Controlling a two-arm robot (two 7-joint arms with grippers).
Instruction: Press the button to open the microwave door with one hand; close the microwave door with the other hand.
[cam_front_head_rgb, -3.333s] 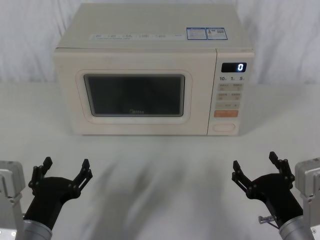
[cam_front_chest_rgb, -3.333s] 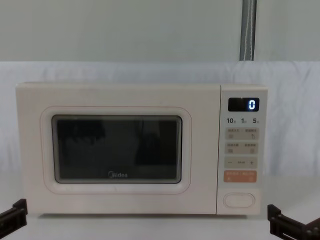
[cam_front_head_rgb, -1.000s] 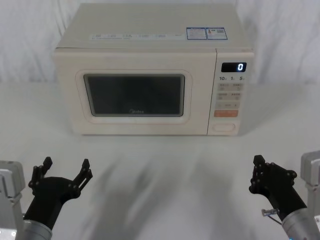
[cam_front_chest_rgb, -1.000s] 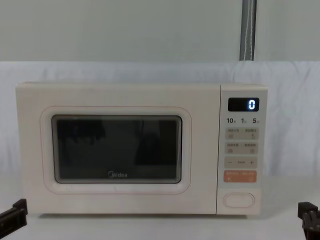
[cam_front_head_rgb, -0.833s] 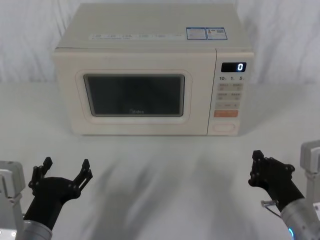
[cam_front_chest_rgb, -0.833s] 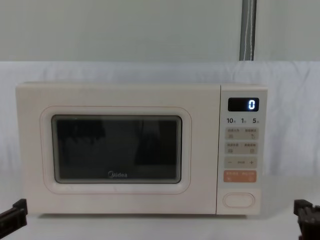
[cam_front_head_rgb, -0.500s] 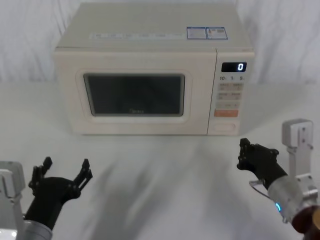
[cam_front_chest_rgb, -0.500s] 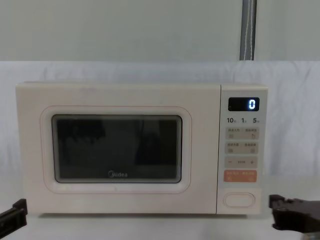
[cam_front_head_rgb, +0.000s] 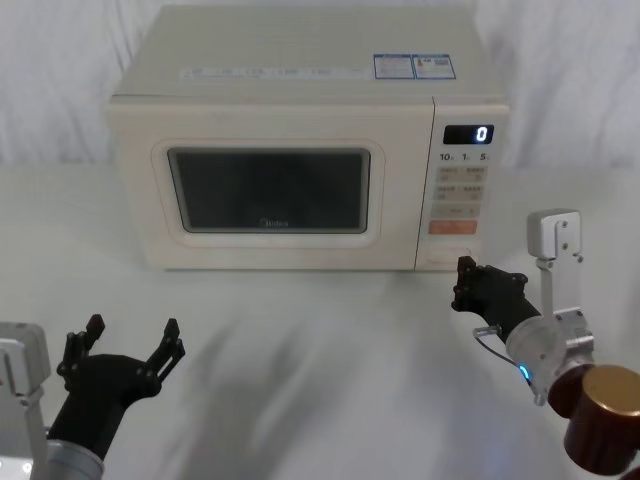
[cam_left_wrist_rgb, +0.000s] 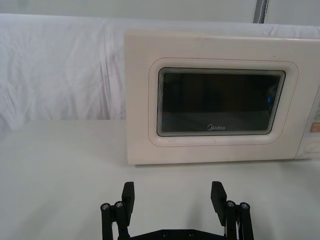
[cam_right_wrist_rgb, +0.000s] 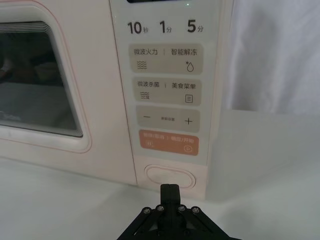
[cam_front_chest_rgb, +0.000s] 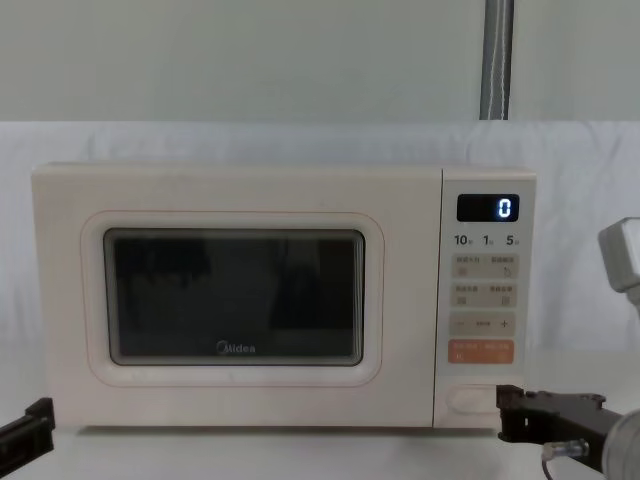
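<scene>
The cream-white microwave (cam_front_head_rgb: 300, 70) stands at the back of the table, its display reading 0. The microwave door (cam_front_head_rgb: 268, 190) (cam_left_wrist_rgb: 220, 102) (cam_front_chest_rgb: 235, 298) sits flush and closed. At the foot of the control panel is the oval button (cam_right_wrist_rgb: 169, 176) (cam_front_head_rgb: 441, 262) (cam_front_chest_rgb: 466, 398). My right gripper (cam_front_head_rgb: 462, 282) (cam_right_wrist_rgb: 170, 190) (cam_front_chest_rgb: 506, 412) is shut and empty, its tips just in front of that button; whether they touch it I cannot tell. My left gripper (cam_front_head_rgb: 132, 332) (cam_left_wrist_rgb: 173, 195) rests open near the table's front left, far from the door.
A white cloth covers the table (cam_front_head_rgb: 320, 340) and hangs as a backdrop behind the oven. Bare table lies between the two arms and to both sides of the microwave. A grey pole (cam_front_chest_rgb: 496, 60) rises behind on the right.
My right gripper, open at first, has shut its fingers and travelled forward and leftward from the front right up to the panel's lower end. The left arm and the door have not moved.
</scene>
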